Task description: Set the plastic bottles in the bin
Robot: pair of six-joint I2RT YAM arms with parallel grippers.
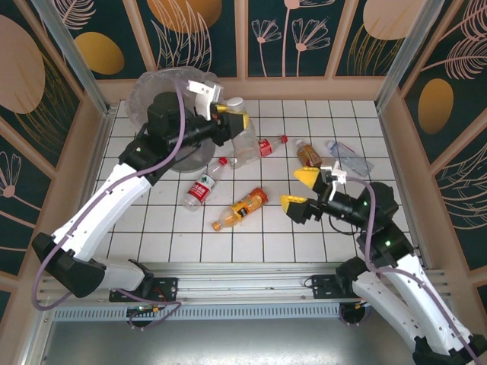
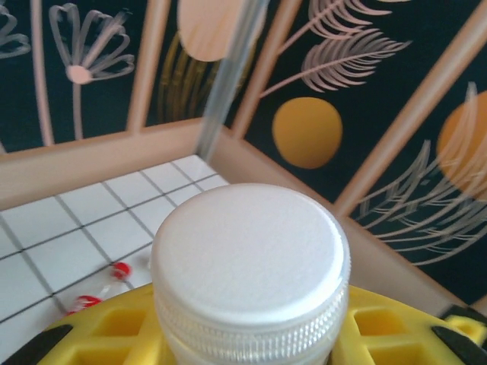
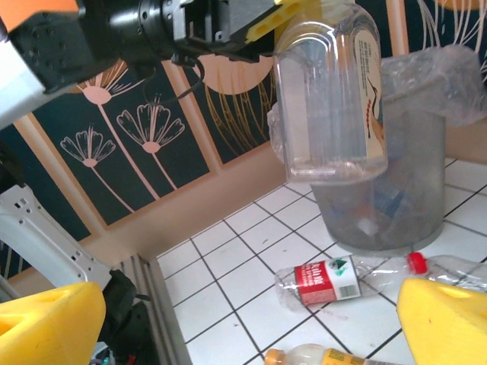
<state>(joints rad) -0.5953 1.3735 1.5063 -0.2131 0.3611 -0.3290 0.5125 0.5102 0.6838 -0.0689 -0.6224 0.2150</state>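
Top external view: the left gripper is clamped on the neck of a large clear bottle, which hangs upright and off the tiles just right of the bin. In the left wrist view its white cap sits between the yellow fingers. The right gripper hovers well to the right of the bin, jaws spread wide and empty. A red-label bottle lies just in front of the bin and an orange bottle a little farther right.
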